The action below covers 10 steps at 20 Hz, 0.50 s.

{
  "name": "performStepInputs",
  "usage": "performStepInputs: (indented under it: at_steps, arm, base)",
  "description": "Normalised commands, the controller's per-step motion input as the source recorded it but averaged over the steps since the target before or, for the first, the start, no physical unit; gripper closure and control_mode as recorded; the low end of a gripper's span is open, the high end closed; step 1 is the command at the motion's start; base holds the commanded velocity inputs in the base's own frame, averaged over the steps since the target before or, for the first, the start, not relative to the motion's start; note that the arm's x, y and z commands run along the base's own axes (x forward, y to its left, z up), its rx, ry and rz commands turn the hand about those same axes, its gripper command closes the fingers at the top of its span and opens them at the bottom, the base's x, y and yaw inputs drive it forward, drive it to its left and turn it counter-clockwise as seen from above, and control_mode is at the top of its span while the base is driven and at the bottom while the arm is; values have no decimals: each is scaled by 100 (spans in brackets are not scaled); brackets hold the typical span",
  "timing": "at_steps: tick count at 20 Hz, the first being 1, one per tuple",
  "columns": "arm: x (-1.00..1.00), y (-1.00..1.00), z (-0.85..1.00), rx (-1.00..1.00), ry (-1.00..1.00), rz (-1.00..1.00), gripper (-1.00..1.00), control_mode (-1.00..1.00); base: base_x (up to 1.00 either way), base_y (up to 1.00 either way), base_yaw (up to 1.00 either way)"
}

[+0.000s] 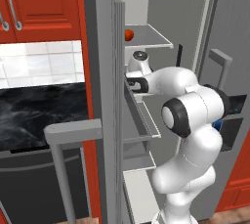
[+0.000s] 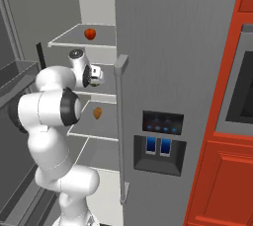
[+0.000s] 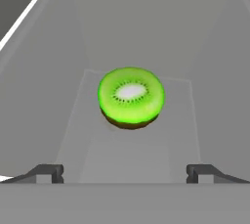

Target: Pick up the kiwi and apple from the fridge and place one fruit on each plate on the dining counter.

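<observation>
arm reaching into fridge [image 2: 168,47], gripper [image 3: 125,171] spread before kiwi [image 3: 131,97]

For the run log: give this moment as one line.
phase: reaching for kiwi | gripper: open, short of fruit | apple: upper shelf | fridge: open

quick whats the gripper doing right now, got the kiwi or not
Gripper: open, holding nothing. Its fingertips stand wide apart, with the kiwi ahead between them on the fridge shelf, not yet grasped.
</observation>
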Motion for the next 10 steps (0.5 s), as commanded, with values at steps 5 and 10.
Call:
performStepInputs:
  at_steps: [5, 10]
  arm:
    - [42, -9, 0, 0, 0, -4, -100, -100]
    - [68, 0, 0, 0, 1, 0, -100, -100]
  base:
    - [0, 0, 0]
    - [0, 0, 0]
